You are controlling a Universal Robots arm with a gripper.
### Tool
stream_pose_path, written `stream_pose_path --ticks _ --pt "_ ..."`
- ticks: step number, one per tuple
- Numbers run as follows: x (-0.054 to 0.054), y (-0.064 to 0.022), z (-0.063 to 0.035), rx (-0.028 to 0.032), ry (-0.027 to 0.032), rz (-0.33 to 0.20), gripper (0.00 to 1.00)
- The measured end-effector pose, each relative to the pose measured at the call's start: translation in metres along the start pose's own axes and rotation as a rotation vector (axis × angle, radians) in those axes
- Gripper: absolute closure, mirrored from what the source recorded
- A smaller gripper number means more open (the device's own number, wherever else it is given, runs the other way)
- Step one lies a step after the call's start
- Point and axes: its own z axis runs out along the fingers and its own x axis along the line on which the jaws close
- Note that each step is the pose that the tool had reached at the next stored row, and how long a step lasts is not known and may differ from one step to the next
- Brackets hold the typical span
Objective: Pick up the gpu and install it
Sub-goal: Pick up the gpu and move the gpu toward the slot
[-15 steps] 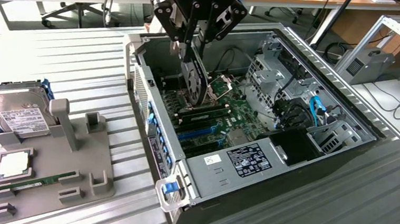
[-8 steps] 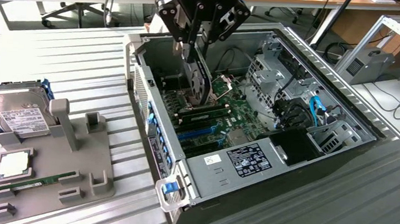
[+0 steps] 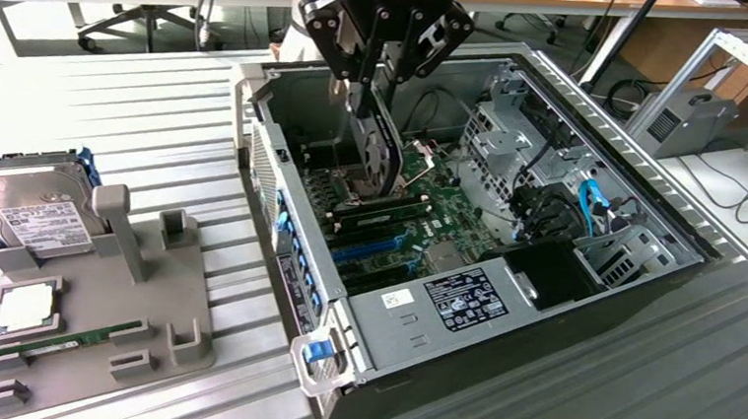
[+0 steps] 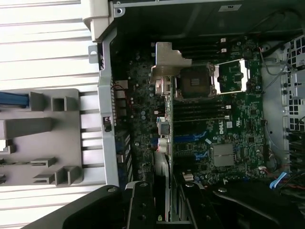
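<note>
Gripper [image 4: 167, 205], upper centre in ext. view, part-closed, clamps gpu [image 4: 167, 138] edge-on over mobo [image 4: 228, 129]. Risk: tilted card misses slot [image 4: 190, 139], bracket [image 4: 167, 59] snags case wall [image 3: 264, 133].

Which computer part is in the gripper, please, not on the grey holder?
The gpu, edge-on over the open case; hard drive, processor and RAM stick sit on the holder.

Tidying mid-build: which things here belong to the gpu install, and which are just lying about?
Job in hand: black flat gpu card with silver end bracket, held on edge by the black gripper; open grey metal computer case beneath it.
Lying about: silver hard drive with white label; long thin green RAM stick; square silver processor chip; grey plastic parts holder.
</note>
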Motion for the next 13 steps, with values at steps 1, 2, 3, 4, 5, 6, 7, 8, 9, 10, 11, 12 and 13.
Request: stream_pose_path --ticks 1,2,3,4,5,6,7,8,9,10,11,12,13 --pt "-0.0008 0.0000 0.0002 0.0000 0.0000 0.000 0.74" --pt "-0.0016 0.0001 0.0004 0.0000 0.0000 0.000 0.74" --pt "-0.0026 0.0002 0.0007 0.0001 0.0000 0.000 0.74" --pt "-0.0031 0.0002 0.0008 0.0001 0.0000 0.000 0.74" --pt "-0.0040 0.0003 0.0011 0.0001 0.0000 0.000 0.74" --pt "-0.0049 0.0003 0.0013 0.0001 0.0000 0.000 0.74" --pt "-0.0057 0.0004 0.0015 0.0000 0.0000 0.000 0.74" --pt "-0.0064 0.0004 0.0017 0.0000 0.0000 0.000 0.74" --pt "-0.0072 0.0005 0.0019 0.0001 0.0000 0.000 0.74" --pt "-0.0081 0.0005 0.0021 0.0000 0.0000 0.000 0.74" --pt "-0.0088 0.0006 0.0022 0.0000 0.0000 0.000 0.74" --pt "-0.0095 0.0006 0.0024 0.0000 0.0000 0.000 0.74" --pt "-0.0102 0.0007 0.0025 0.0000 0.0000 0.000 0.74"
